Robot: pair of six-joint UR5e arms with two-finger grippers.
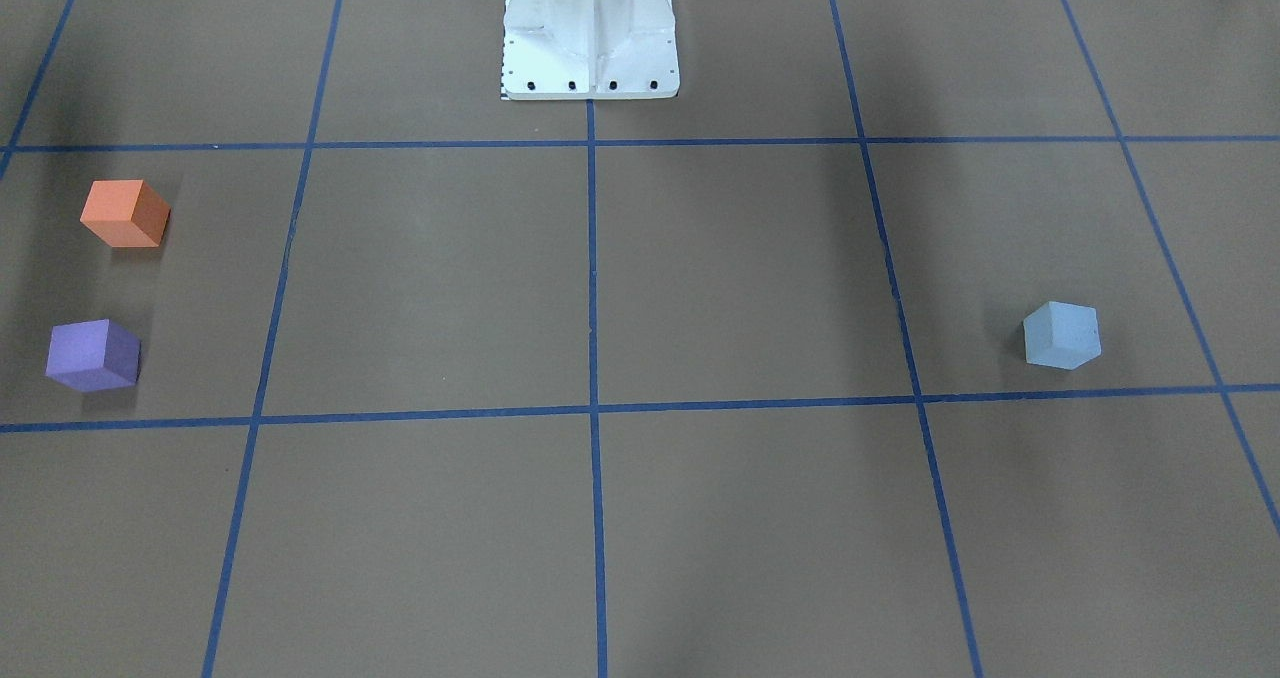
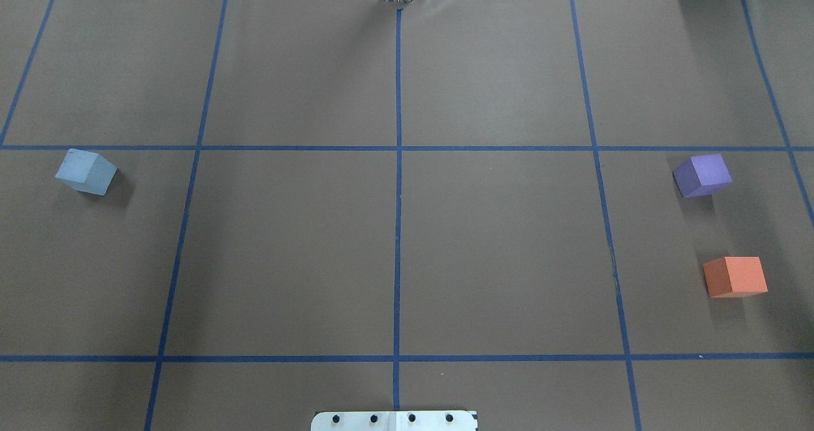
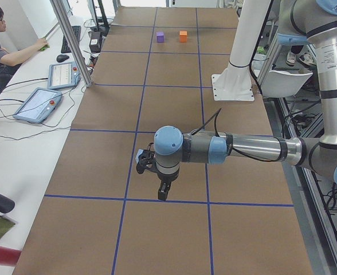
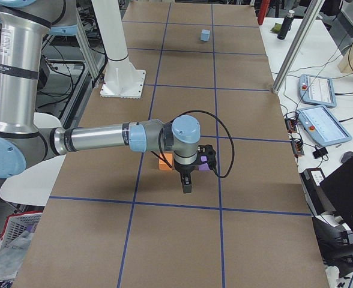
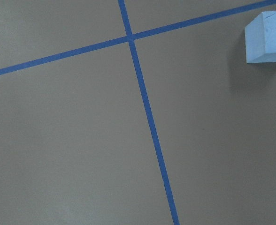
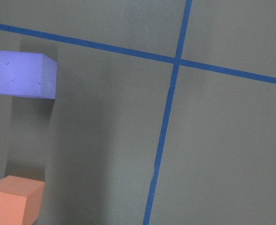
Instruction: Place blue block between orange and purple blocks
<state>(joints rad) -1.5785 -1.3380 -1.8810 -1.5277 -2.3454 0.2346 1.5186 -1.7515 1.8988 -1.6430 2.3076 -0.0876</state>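
The light blue block (image 2: 86,171) lies on the left of the brown table, and also shows in the front view (image 1: 1062,335) and the left wrist view (image 5: 268,38). The purple block (image 2: 702,175) and the orange block (image 2: 735,276) sit apart on the far right, purple farther from the robot, with a gap between them; both show in the right wrist view, purple (image 6: 26,74) and orange (image 6: 13,200). My left gripper (image 3: 164,192) hangs above the table close to the blue block. My right gripper (image 4: 187,183) hangs above the table beside the purple and orange blocks. I cannot tell whether either is open.
The white robot base (image 1: 590,33) stands at the table's middle near edge. Blue tape lines (image 2: 398,164) grid the table. An operator (image 3: 8,51) sits at a side bench with tablets (image 3: 36,104). A metal post (image 4: 293,45) stands at the far edge.
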